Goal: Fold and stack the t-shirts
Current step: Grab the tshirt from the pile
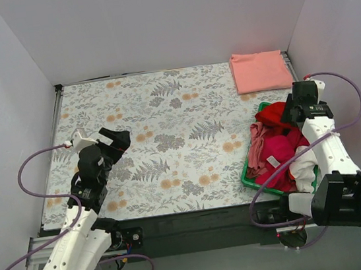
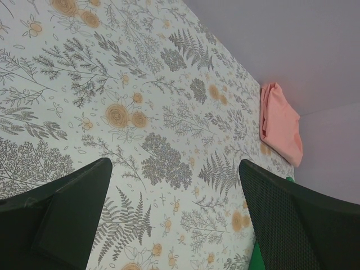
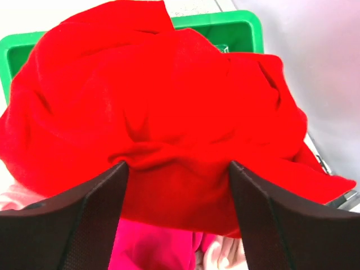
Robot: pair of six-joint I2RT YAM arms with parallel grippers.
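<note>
A heap of t-shirts fills the green bin (image 1: 250, 180) at the right: a bright red one (image 1: 272, 115) on top at the far end, a magenta one (image 1: 282, 148) and a dusty pink one (image 1: 258, 141) below it. A salmon-pink t-shirt (image 1: 261, 71) lies folded at the far right corner, and also shows in the left wrist view (image 2: 280, 126). My right gripper (image 3: 177, 166) is open, jaws spread to either side of a bulge of the red t-shirt (image 3: 152, 90), pressed down into it. My left gripper (image 2: 174, 197) is open and empty above the bare table cover.
The floral table cover (image 1: 166, 130) spans the table. White walls close in the left, far and right sides. The bin rim (image 3: 236, 31) lies just beyond the red shirt. Magenta cloth (image 3: 152, 247) and pale pink cloth (image 3: 225, 256) lie under the right gripper.
</note>
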